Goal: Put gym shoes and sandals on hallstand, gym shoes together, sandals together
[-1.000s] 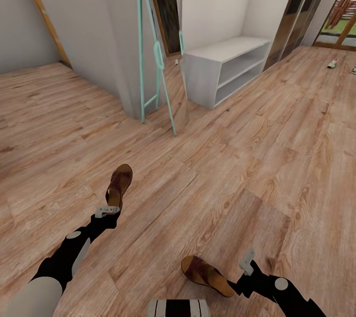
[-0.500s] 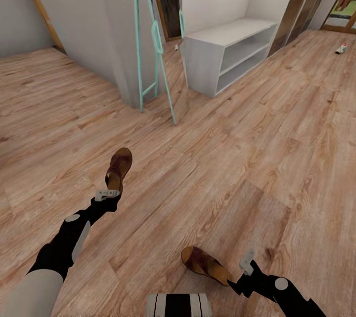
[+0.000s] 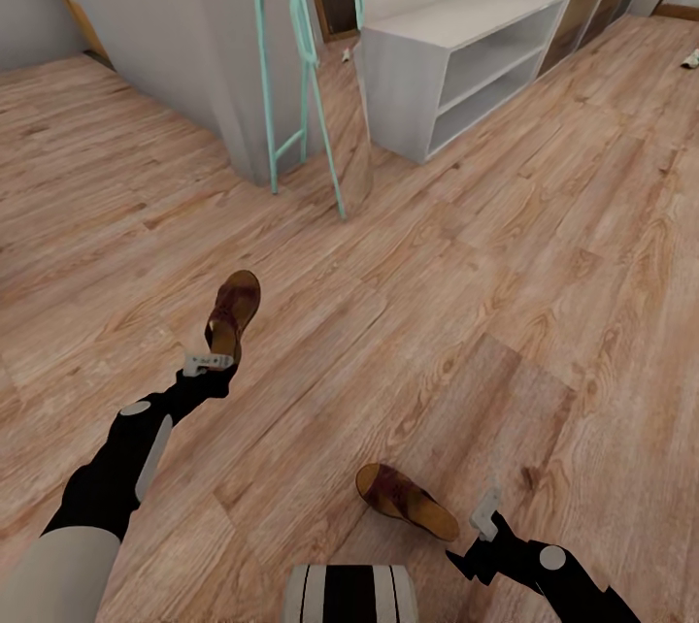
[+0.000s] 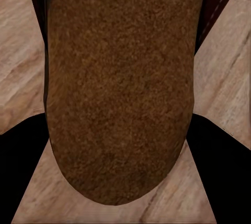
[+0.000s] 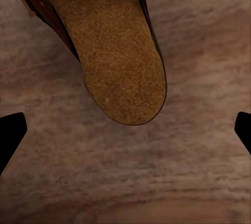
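Brown sandal [image 3: 231, 314] sits clamped in left pincer [image 3: 209, 363]; right pincer [image 3: 482, 513] spread beside other sandal [image 3: 406, 503].

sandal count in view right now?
2. One brown leather open-toe sandal is held in the left hand; the other sandal lies beside the right hand.
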Motion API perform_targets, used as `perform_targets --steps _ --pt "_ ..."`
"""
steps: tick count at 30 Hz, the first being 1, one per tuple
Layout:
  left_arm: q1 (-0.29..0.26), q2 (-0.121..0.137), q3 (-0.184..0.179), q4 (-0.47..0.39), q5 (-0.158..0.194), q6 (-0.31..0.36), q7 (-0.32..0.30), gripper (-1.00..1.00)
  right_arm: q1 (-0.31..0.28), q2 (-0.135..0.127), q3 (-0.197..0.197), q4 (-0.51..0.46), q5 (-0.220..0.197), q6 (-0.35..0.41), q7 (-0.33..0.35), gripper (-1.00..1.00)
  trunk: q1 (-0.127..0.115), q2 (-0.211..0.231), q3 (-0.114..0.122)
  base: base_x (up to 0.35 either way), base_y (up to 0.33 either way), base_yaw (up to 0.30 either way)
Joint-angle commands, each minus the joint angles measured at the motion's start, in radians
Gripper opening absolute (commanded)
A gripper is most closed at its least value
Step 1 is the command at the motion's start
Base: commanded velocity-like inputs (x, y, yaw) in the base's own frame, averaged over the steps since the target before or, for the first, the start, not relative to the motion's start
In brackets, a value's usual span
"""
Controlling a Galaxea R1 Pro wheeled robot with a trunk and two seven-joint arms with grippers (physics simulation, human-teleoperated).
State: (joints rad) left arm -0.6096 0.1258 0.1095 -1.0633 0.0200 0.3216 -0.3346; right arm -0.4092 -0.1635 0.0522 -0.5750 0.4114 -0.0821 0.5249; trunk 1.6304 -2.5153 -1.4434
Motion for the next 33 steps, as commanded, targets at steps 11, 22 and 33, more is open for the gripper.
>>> perform_targets --steps 11,22,33 --pt "0.006 0.000 0.004 -0.010 0.003 0.019 -0.010 -1.00 0.000 -0.001 0.002 0.000 0.010 -0.007 0.000 1.00 0.002 -0.002 -0.037 0.000 0.000 0.000" --pt "0.008 0.000 0.003 -0.012 0.003 0.018 -0.011 -1.00 0.000 -0.001 0.002 -0.001 0.010 -0.007 0.000 1.00 0.007 -0.004 -0.087 0.000 0.000 0.000" --pt "0.008 0.000 0.003 -0.012 0.003 0.012 -0.012 -1.00 0.000 -0.001 0.002 -0.002 0.010 -0.007 0.000 1.00 0.007 -0.004 -0.099 0.019 0.002 0.000"
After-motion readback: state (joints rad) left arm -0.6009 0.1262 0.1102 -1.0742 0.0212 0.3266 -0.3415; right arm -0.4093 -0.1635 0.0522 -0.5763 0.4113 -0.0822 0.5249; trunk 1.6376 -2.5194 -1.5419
